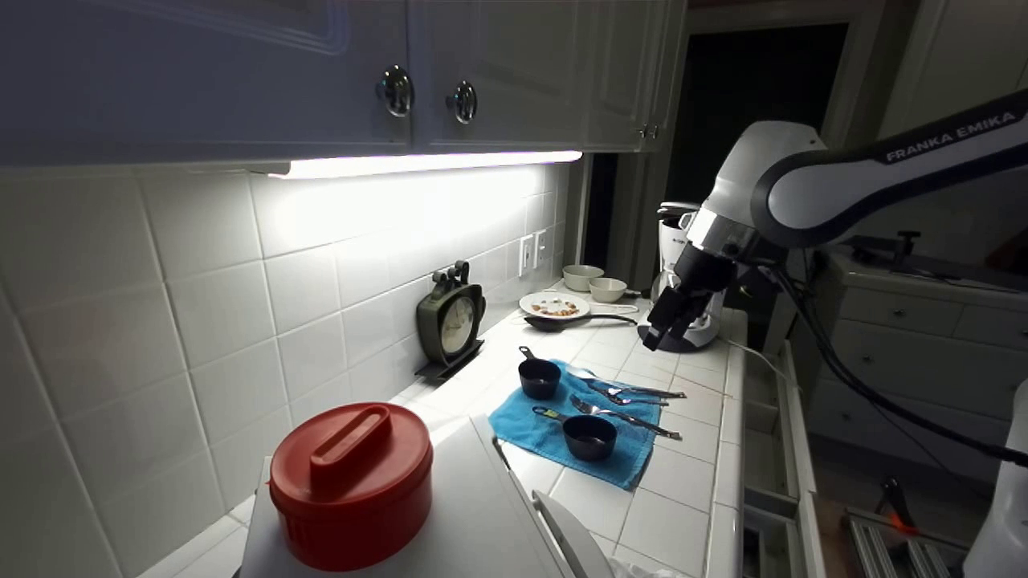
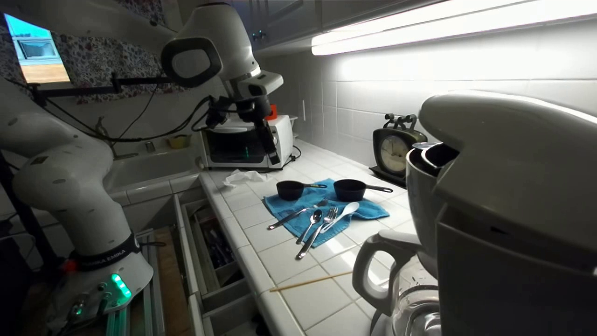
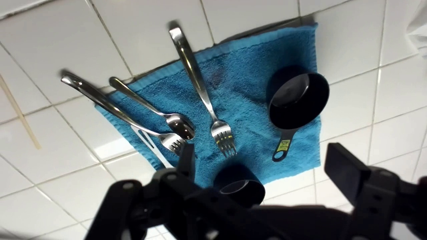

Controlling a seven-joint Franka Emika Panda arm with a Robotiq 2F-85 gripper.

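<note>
Gripper (image 3: 267, 164) hangs empty, spread wide above the blue towel (image 3: 247, 86), so I'd lower it slowly, clear of the yellow-tagged black cup (image 3: 297, 100).

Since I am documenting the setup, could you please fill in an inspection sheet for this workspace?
Surface: white tiled counter, with a blue towel lying rumpled on it.
Job's things: one black cup and another black cup upright on the towel; one fork, another fork and a spoon, handles past its edge; a white utensil close by.
Clutter: thin wooden stick, crumpled white sheet, white plate.
Gripper: open above the towel; holds nothing.
Cables: black cable hangs in a curve below the arm; across the towel, nothing seen.
Surroundings: open drawer below the counter, lit strip light, coffee maker, dial scale, toaster oven.
</note>
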